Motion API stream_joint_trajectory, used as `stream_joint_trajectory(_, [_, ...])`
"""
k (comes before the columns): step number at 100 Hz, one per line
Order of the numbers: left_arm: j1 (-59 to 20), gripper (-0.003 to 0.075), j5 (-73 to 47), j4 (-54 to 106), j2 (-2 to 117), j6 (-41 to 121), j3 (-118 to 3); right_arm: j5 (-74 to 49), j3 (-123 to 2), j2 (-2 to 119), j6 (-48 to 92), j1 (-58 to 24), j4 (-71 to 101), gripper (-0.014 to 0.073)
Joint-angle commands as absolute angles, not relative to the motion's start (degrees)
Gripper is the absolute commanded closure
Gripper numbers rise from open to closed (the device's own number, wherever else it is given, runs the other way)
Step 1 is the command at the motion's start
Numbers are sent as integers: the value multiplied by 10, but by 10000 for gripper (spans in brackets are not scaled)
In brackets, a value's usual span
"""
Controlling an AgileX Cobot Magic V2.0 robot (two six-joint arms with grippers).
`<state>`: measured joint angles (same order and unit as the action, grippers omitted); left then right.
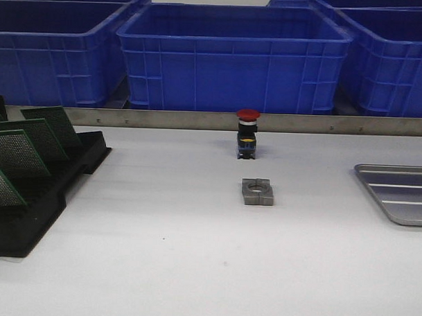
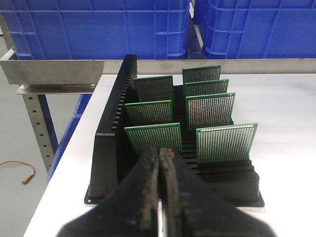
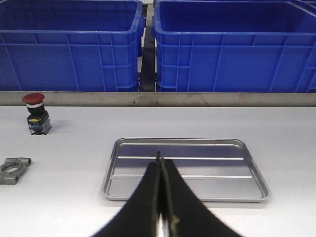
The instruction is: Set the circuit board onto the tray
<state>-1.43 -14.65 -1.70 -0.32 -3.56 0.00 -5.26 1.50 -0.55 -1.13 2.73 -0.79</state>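
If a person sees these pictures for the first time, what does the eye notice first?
Probably the big blue crates in a row behind the table. Next, the green circuit boards standing in a black rack at the left edge, and the red-capped button at the centre. An empty tray lies on the right.

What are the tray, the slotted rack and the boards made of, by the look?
Tray: likely metal, silver-grey and glossy, with pressed ribs and a raised rim that catches light. Slotted rack: probably moulded plastic, matte black, evenly notched. Boards: green perforated circuit board, apparently bare, with a dense dot grid, standing in the slots; laminate type can't be told.
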Motion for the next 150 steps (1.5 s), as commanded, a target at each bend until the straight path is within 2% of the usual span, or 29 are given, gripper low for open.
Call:
stream_joint_trajectory(1, [-13,741,-98,-13,-21,-40,28,-12,8,-21,-10,30,-12,655])
stream_joint_trajectory(55, [-13,741,-92,-42,-21,-40,28,-12,8,-21,-10,30,-12,655])
stream_joint_trajectory(95, [-13,741,78,-24,-20,-40,15,-12,8,-21,-10,30,-12,655])
stream_joint_trajectory(121, [-13,741,-60,-6,16,-42,-105,-12,8,-21,-10,30,-12,655])
stream_joint_trajectory(150, [-13,741,-259,-6,161,-38,-263,-12,8,-21,-10,30,-12,655])
